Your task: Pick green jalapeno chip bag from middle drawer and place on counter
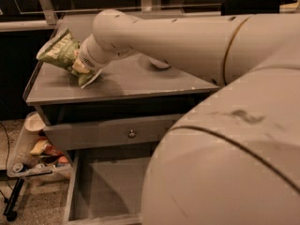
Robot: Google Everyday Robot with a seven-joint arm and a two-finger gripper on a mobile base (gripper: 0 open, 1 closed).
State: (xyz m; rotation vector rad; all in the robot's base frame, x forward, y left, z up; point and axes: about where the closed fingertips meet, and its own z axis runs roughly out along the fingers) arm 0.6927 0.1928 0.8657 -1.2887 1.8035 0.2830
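Note:
The green jalapeno chip bag [60,50] hangs tilted at the end of my arm over the left part of the counter [131,81], its lower crimped end close to or touching the surface. My gripper [78,68] is opening at the bag's lower right end, mostly hidden behind my wrist. The middle drawer [110,184] stands pulled open below, its grey floor bare where it shows. My arm and body cover the right half of the view.
A white bowl [159,63] sits on the counter, partly hidden behind my arm. A closed drawer front with a round knob [131,133] is above the open drawer. A bin with snack packets [40,150] stands on the floor at the left.

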